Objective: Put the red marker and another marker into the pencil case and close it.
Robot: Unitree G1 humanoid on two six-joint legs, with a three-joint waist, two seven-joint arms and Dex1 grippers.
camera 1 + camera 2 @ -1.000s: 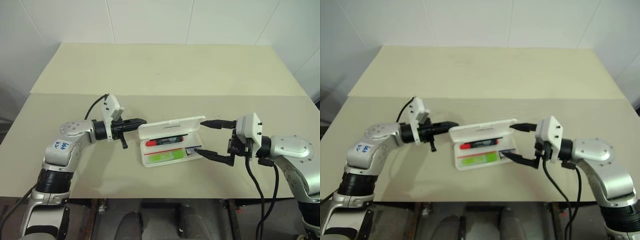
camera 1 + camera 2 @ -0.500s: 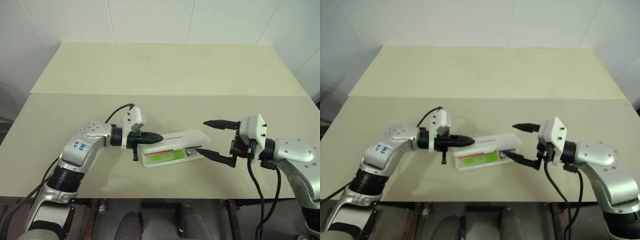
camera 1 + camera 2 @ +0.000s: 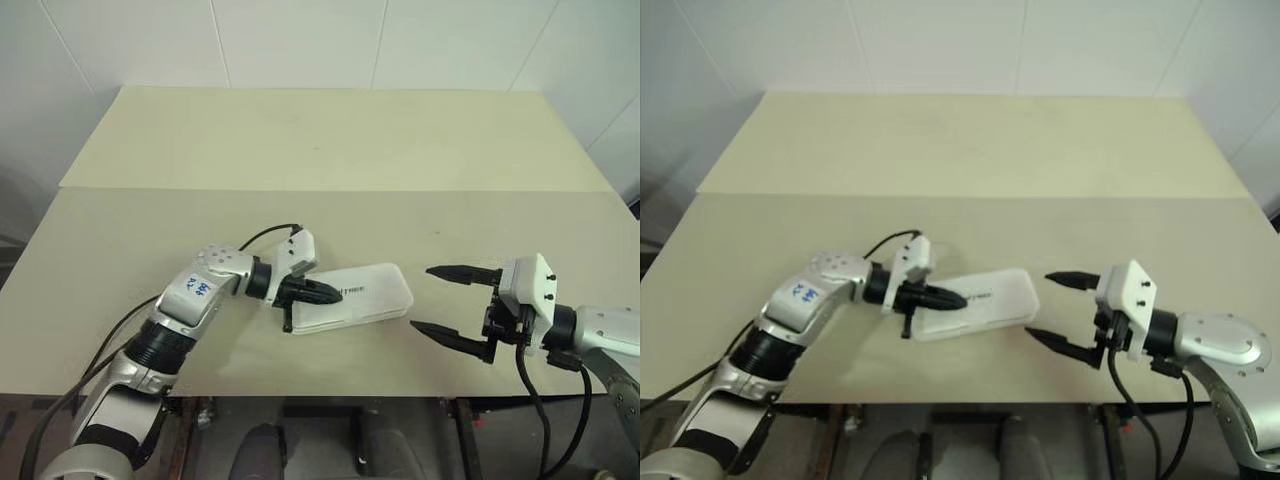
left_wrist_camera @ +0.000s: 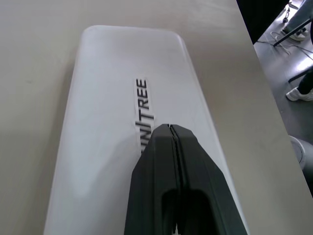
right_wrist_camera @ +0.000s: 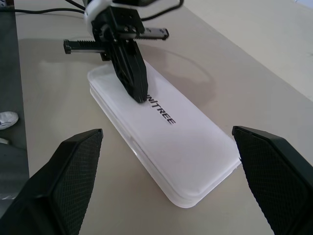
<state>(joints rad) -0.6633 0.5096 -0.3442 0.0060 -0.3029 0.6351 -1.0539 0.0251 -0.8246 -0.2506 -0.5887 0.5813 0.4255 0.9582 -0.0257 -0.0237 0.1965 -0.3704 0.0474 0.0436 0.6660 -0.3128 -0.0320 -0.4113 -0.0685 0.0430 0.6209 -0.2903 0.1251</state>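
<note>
Beige worktop [image 3: 330, 150] carries the pencil case [image 3: 365, 297] lid-down near its front edge, left tool [image 3: 332, 293] pinched together, tip on the lid's left half, right tool [image 3: 440, 300] spread wide, just right of it.

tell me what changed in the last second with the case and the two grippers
The left gripper, shut, swung right and pushed the pencil case lid down; the case now lies closed, markers hidden inside. The right gripper drew back from the case's right end. It stayed open, holding nothing.
</note>
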